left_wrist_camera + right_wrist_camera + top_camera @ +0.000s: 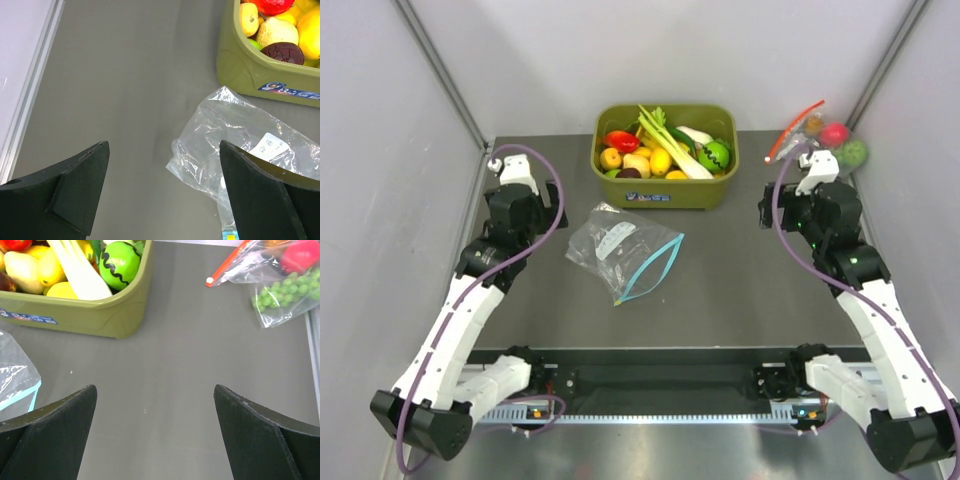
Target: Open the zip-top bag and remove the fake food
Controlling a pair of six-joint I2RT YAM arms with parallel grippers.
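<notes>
The zip-top bag (620,245) lies flat in the middle of the table and looks empty. Its blue-green zip strip (655,265) gapes toward the front right, and its white label (270,145) faces up. It also shows in the left wrist view (240,135) and at the left edge of the right wrist view (15,375). The leek (670,145) and the white radish (695,133) lie in the olive bin (665,195). My left gripper (532,200) (164,145) is open and empty, left of the bag. My right gripper (790,205) (154,390) is open and empty over bare table.
The bin (100,320) at the back centre also holds red, yellow and orange toy fruits and a green striped ball (117,262). A second clear bag with a red zip strip (820,135) (280,275) holds grapes and fruit at the back right. Walls close in both sides.
</notes>
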